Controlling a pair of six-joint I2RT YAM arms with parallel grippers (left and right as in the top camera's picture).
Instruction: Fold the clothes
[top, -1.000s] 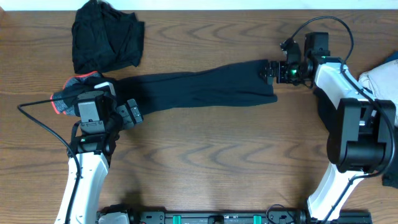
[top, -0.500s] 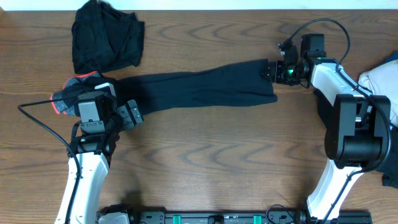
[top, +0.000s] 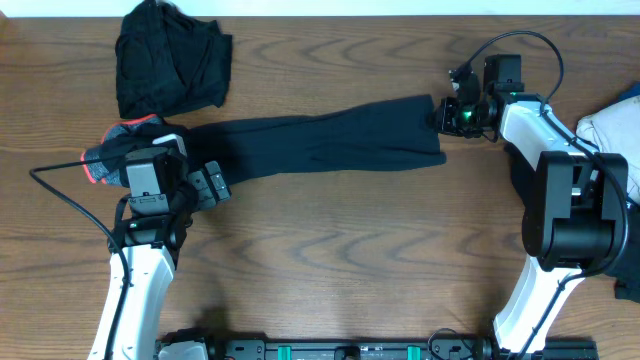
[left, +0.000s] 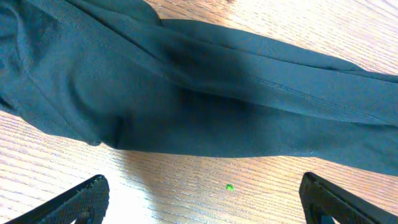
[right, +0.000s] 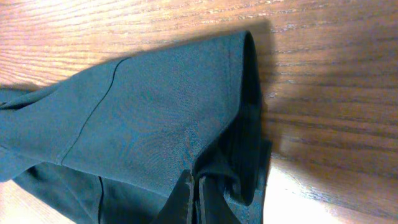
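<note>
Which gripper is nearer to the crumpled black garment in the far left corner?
Left. The left gripper hangs open just in front of the crumpled black garment; the right gripper is far across the table, shut on the long black trousers.

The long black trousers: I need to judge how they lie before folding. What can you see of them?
The trousers are soft black fabric with stitched seams, laid out lengthwise across the table, slightly wrinkled. A coral-red band shows at their left end, partly under the left arm. The right gripper is shut on the hem at the right end. The open left gripper hovers beside the lower edge, apart from it.
</note>
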